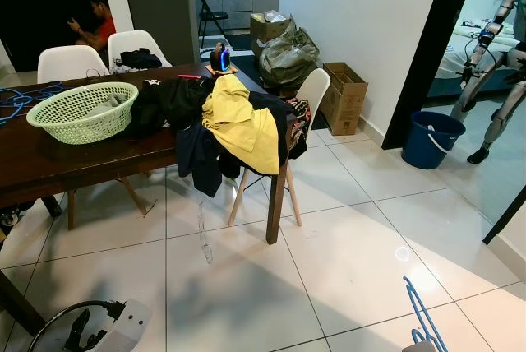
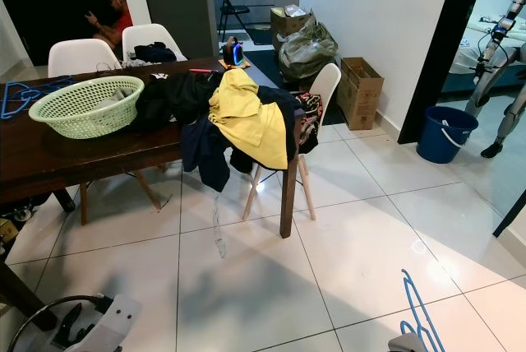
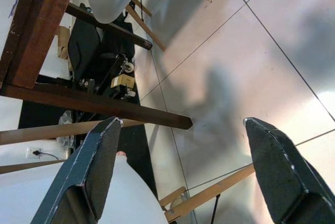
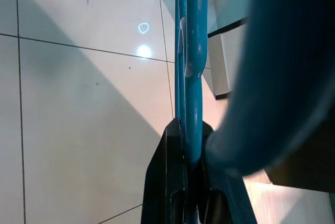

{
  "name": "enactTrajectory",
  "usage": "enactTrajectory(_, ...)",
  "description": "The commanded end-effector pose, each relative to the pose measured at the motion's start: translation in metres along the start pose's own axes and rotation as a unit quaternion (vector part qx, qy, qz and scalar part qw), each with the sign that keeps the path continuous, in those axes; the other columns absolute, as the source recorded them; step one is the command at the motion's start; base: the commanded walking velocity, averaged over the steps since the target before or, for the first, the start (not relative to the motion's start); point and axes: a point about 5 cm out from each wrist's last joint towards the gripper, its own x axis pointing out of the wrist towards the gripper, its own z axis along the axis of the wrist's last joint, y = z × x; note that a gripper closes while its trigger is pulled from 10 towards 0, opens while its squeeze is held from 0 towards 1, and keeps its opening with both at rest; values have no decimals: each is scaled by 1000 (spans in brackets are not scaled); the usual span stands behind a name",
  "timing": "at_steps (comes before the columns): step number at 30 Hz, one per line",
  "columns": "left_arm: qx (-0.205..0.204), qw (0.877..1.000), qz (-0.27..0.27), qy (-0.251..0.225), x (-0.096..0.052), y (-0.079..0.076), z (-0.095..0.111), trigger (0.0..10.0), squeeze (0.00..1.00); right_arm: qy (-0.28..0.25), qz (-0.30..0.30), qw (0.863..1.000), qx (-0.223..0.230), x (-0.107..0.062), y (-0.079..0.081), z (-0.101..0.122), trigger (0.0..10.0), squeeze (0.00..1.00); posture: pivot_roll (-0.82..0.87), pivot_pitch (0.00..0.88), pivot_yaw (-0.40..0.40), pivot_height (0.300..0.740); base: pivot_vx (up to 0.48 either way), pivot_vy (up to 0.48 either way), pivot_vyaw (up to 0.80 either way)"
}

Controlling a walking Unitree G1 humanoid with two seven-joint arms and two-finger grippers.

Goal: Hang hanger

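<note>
Gripping tight, the right gripper (image 4: 191,182) has its fingers pinched on a blue hanger (image 1: 421,311), low at the robot's right over the white tiled floor (image 1: 353,253). Left gripper (image 3: 180,177) hangs spread wide, holding nothing. Further out, a dark table (image 1: 49,159) carries a green basket (image 1: 78,113) and heaped clothes (image 1: 234,118), with more blue hangers (image 2: 20,93) at its far left end.

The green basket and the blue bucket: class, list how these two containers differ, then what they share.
The green basket has open lattice walls; the blue bucket has solid walls. The basket rests on the dark table; the bucket stands on the tiled floor by the wall. The basket is wide and shallow, the bucket deeper. Both stand upright with open tops.
</note>
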Motion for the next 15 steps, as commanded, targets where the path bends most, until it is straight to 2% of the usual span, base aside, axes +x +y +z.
enactTrajectory(1, 6, 1000, -9, 4, -2, -4, -1, 10000, 0, 6, 1, 1000, 2, 1, -1, -1, 10000, 0, 8, 0, -11, 740, 0, 0, 0)
enactTrajectory(15, 6, 1000, -9, 4, -2, -4, -1, 10000, 0, 6, 1, 1000, 2, 0, -1, -1, 10000, 0, 9, 0, -12, 740, 0, 0, 0)
